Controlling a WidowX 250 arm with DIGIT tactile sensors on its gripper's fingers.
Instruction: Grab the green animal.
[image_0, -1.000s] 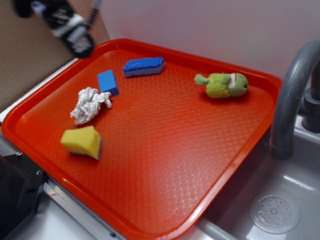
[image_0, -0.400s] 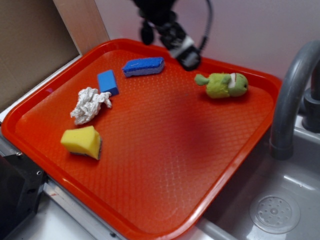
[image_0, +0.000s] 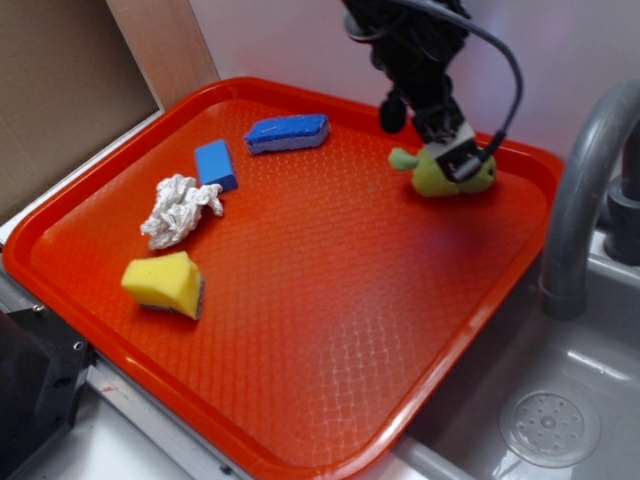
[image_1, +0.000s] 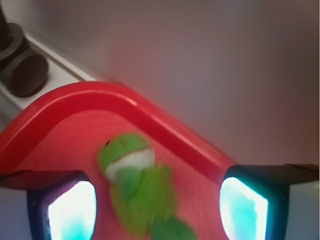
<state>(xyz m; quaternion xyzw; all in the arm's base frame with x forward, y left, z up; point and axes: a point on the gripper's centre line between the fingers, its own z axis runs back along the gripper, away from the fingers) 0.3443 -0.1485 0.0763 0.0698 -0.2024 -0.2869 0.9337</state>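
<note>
— Tool first: where do we have it?

— Over the far right part of the red tray, directly above the green animal. Our wrist view shows the two fingertips spread wide, one on each side of the green animal, with clear gaps between them and the plush. Nothing is held.

— Are the fingers touching the toy?

— We cannot tell how high the tool is above it; the wrist picture is blurred. From outside, one finger covers the middle of the plush, so only its rounded ends and a stubby limb show.

— And where does the toy lie?

— On the tray floor near the far right corner, close to the raised rim, its white-patched face toward the corner in the wrist view.

— What else do we see on the tray?

— A blue-and-white sponge at the far side, a small blue block beside it, a crumpled white paper ball just beyond the yellow wedge sponge on the left. All lie well apart from the plush. A grey faucet rises over the sink on the right.
</note>
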